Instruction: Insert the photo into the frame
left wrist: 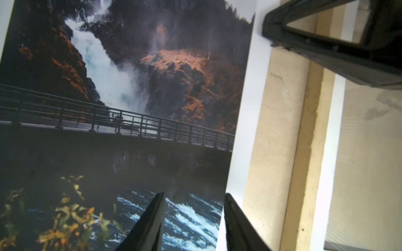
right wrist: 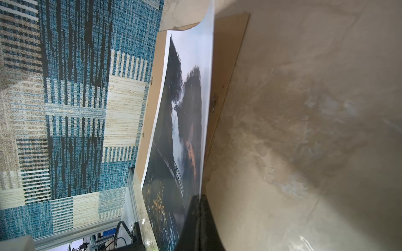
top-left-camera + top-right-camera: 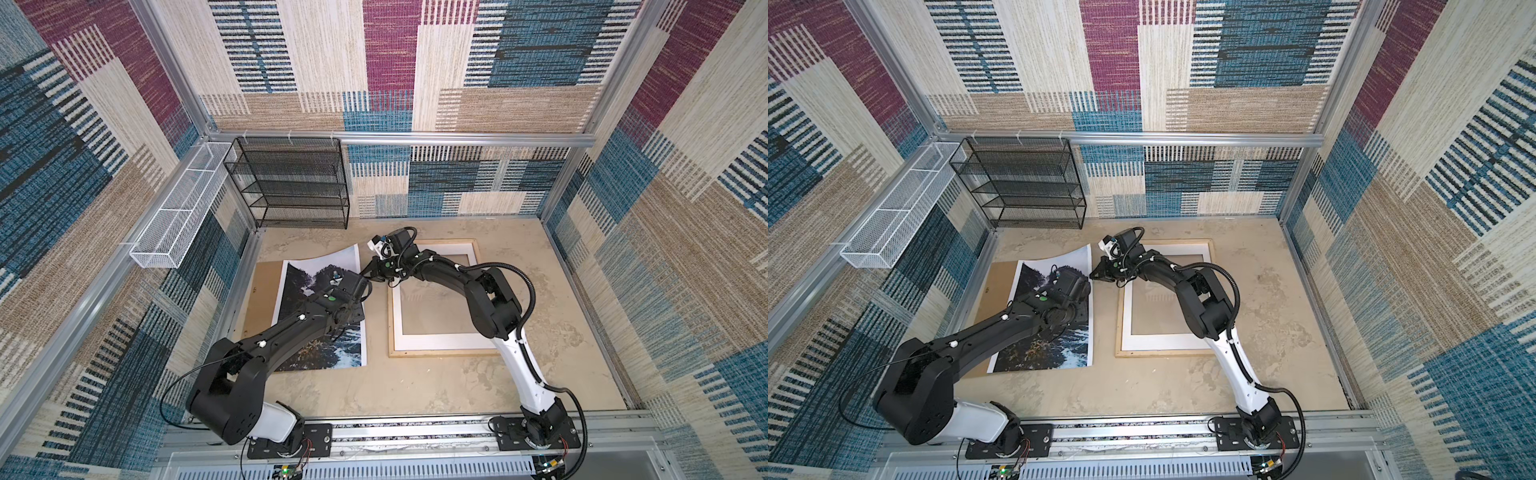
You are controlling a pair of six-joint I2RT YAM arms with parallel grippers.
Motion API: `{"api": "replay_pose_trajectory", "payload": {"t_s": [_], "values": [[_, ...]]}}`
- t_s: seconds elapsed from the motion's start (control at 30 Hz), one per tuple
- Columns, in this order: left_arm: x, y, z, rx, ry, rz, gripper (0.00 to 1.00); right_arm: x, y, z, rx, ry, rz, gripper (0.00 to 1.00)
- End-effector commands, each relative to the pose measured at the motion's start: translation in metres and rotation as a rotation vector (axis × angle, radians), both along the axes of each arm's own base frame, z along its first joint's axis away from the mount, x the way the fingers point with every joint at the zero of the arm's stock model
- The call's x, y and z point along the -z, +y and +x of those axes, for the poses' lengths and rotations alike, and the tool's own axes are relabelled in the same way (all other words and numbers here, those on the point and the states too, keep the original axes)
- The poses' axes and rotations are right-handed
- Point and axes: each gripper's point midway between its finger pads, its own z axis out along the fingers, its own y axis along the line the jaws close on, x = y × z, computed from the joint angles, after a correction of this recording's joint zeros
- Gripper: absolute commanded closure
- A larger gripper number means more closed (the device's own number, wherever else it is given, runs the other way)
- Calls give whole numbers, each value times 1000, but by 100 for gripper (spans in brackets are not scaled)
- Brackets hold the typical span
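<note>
Right end effector (image 3: 366,273) pinches the photo's (image 3: 320,270) right edge, fingers pressed together on the paper; that edge is raised & the far corner curls up. R arm: elbow high over the frame (image 3: 436,354), forearm reaching left across it. Left end effector (image 1: 194,194) is spread, hovering over the same edge just beside the right one; L arm stretched low over the photo. Photo lies on a brown board (image 3: 266,291), left of the frame, both on the worktop (image 3: 415,390).

Left of the right claw (image 3: 364,274), touching it, the photo (image 3: 345,349) lies on the backing board (image 3: 262,299); right of it lies the frame (image 3: 432,354), the mat (image 3: 436,341) inside. The left claw (image 1: 194,217) hangs just before it, over the photo.
</note>
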Motion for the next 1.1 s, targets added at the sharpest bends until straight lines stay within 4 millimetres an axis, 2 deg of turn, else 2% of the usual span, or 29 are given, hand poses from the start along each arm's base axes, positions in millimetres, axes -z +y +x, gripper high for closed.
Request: {"api": "replay_pose_trajectory", "payload": {"t_s": [0.0,0.2,0.5,1.07], "values": [[-1,-1,4,7,-11,110,53,-15,4,5,0,-29,39,100],[6,-25,14,48,3,186,54,-17,3,5,0,-32,41,100],[23,-18,16,36,68,309,57,-21,1,4,-1,-38,48,100],[28,-16,15,53,85,338,71,-24,0,1,-14,-32,78,100]]}}
